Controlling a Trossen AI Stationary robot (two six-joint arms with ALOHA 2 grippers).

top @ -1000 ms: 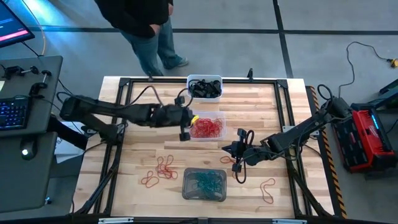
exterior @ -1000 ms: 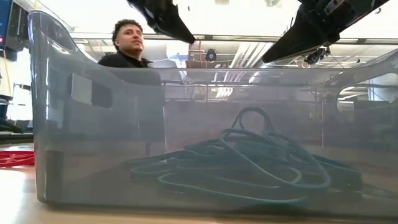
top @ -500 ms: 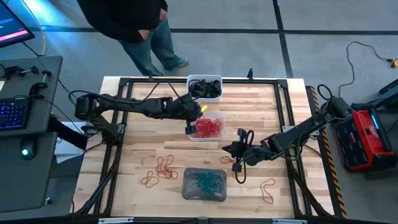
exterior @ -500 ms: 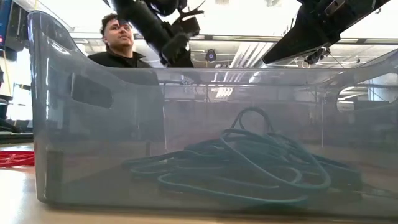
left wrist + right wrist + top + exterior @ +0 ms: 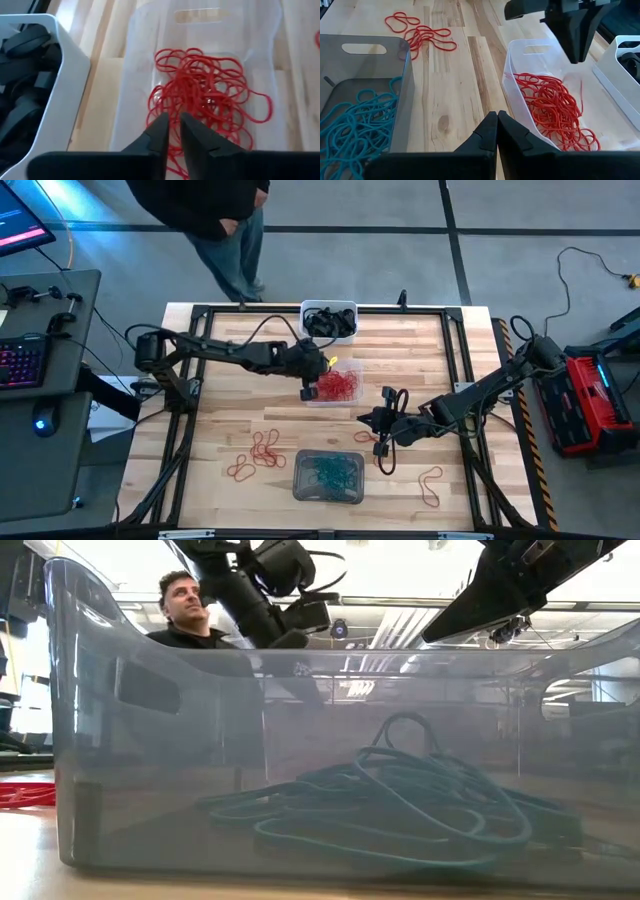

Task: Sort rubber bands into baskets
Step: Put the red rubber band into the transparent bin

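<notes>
My left gripper points down over the far-left part of the clear basket, above its heap of red rubber bands. Its fingertips stand a narrow gap apart with nothing between them. My right gripper is shut and empty, hovering between the clear basket and the grey basket, which holds teal bands. The white basket at the far edge holds black bands. Loose red bands lie on the table left of the grey basket.
More loose red bands lie at the near right and close to my right gripper. In the low view the grey basket's wall fills the picture. A person stands beyond the table's far left edge.
My left gripper has gone a little toward the table's right edge, from the clear basket's left rim to over its red bands, as its arm stretched out. The person behind the table has stepped to the left. My right arm has kept still.
</notes>
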